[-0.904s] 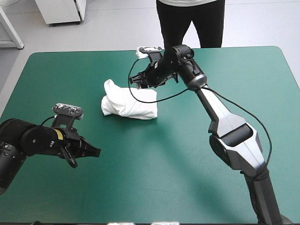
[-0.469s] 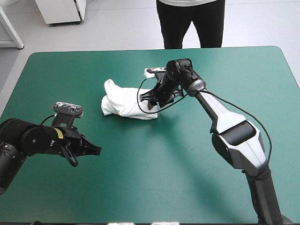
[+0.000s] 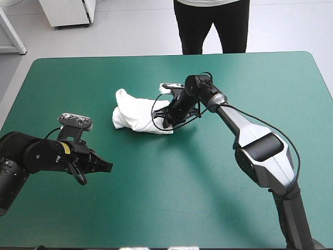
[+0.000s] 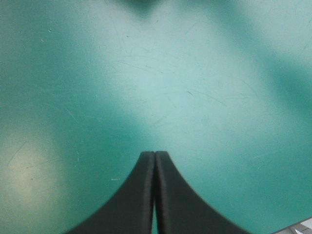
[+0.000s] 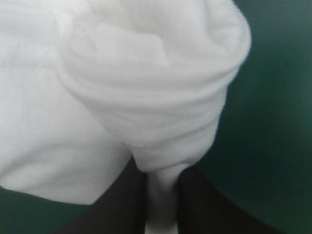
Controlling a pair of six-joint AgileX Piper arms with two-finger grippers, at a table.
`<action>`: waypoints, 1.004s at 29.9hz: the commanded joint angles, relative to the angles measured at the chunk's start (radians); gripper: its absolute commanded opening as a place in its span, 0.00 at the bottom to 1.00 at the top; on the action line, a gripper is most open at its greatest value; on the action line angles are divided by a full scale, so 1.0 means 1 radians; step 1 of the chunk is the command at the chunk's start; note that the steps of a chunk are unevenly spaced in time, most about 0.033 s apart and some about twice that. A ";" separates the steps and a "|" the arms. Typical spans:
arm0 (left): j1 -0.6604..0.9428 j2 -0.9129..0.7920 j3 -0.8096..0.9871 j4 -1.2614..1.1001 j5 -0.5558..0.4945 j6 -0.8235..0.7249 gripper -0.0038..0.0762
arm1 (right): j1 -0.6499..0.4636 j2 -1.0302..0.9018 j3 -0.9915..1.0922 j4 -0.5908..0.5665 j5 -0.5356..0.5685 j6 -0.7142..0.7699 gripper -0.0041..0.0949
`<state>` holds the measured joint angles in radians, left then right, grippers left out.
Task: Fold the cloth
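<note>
T-shirt (image 3: 138,115) in a crumpled white bundle on the teal-green cover (image 3: 218,208), near the middle of the table, a little left of centre and somewhat toward the far edge. At the bundle's right end, right gripper (image 3: 165,121) low against the fabric, its arm reaching in across the table from the right. Black fingers (image 5: 122,204) all but together, clamped on a narrow pinch of white cloth running down between them. Just ahead of them in the right wrist view, a thick rolled fold of the T-shirt, with a flatter layer and a stitched seam beside it; most of the cover ahead hidden behind this mass, only a dark strip of it showing to one side of the fold. Well apart from the bundle, near the table's left and toward the near edge, left gripper (image 3: 106,167) above the cover, fingers pressed together into one pointed arch with no cloth between them. Under and ahead of it, plain teal-green surface with faint scratches; bare cover between it and the T-shirt.
</note>
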<state>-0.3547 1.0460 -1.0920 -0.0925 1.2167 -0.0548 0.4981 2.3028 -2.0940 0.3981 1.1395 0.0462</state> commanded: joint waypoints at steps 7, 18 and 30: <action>-0.001 -0.016 -0.026 -0.021 -0.018 -0.013 0.04 | -0.048 -0.093 0.024 -0.193 0.061 0.042 0.02; -0.001 -0.017 -0.026 -0.021 -0.027 -0.013 0.04 | -0.266 -0.388 0.489 -0.338 -0.150 0.049 0.02; -0.001 -0.017 -0.026 -0.021 -0.027 -0.013 0.04 | -0.671 -0.703 0.991 -0.398 -0.315 0.011 0.02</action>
<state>-0.3547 1.0460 -1.0920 -0.0925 1.2252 -0.0587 -0.0796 1.6914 -1.1564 0.0534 0.8340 0.0894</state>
